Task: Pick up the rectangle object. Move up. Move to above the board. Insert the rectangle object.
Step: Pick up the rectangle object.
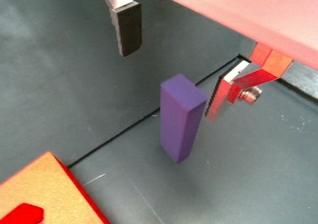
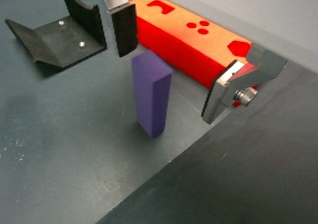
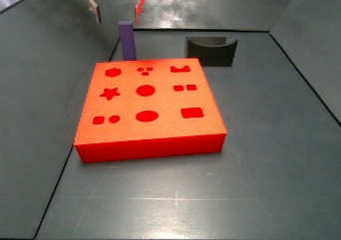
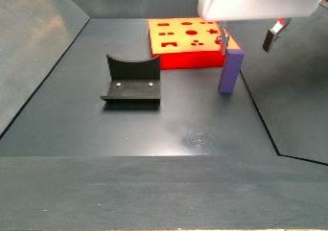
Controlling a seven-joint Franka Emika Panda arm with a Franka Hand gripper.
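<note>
Gripper (image 2: 174,68) spread wide, holding nothing: flat silver finger plates with dark pads (image 1: 128,31) poised above and to either side of the slim tall purple rectangular block (image 1: 180,118), no contact visible in both wrist views. Block standing upright on the dark grey floor, directly below the open jaws, top face a little under fingertip level. Just beyond it, close by but apart, the large thick orange-red square board (image 3: 147,103) with shaped cut-outs. Farther off, well clear of the gripper, the dark L-shaped fixture (image 4: 130,81).

Pick-up step only beginning. Block likely rigid and light; matte faces should offer fair friction. Tall and narrow, so prone to tipping if nudged off-centre. Best taken across two opposite long faces, near the upper part, pads flat. Exact alignment of jaws to faces hard to judge, possibly slightly skewed.
</note>
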